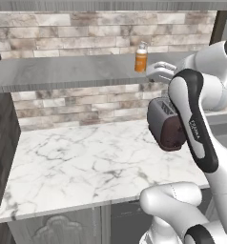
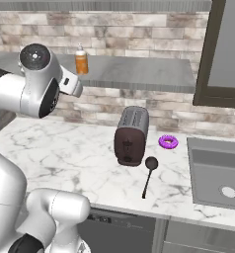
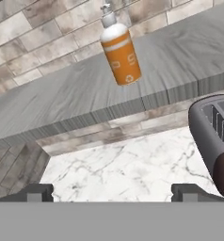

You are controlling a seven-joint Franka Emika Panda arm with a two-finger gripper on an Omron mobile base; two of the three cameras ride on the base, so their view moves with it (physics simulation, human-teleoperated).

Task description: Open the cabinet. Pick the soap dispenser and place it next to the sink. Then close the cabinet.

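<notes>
The soap dispenser (image 1: pixel 141 58) (image 2: pixel 81 61) (image 3: pixel 121 54), a small orange bottle with a white pump, stands upright on the cabinet's grey wood-grain shelf (image 1: pixel 63 71) (image 2: pixel 139 69) (image 3: pixel 180 61). The cabinet's door (image 2: pixel 223 49), dark brown framed, hangs swung open at the right. My gripper (image 1: pixel 157 71) (image 3: pixel 111 192) is open, level with the shelf's front edge, a short way in front and to the right of the bottle, not touching it. The dull-grey sink (image 2: pixel 218 173) lies at the counter's right end.
A dark toaster (image 1: pixel 165 124) (image 2: pixel 132 133) (image 3: pixel 215 136) stands on the white marble counter (image 1: pixel 77 162) below the shelf. A purple ring (image 2: pixel 168 142) and a black ladle (image 2: pixel 149 173) lie between toaster and sink. A brick wall backs the shelf.
</notes>
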